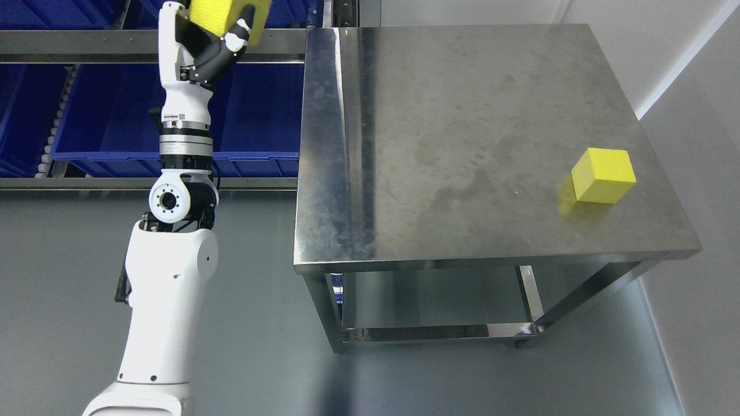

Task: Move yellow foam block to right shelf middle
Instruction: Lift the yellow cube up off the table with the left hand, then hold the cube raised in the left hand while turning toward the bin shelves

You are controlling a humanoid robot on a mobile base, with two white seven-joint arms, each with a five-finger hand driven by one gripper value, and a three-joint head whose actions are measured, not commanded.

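My left hand is raised at the top left and is shut on a yellow foam block, which is cut off by the picture's top edge. It holds the block in front of the shelf rail, above a blue bin. A second yellow foam block stands on the steel table near its right edge, far from the hand. My right arm is out of view.
The shelf at the left holds several blue bins on roller tracks. The steel table has a lower frame and stands next to the shelf. A white wall runs along the right. Grey floor lies below.
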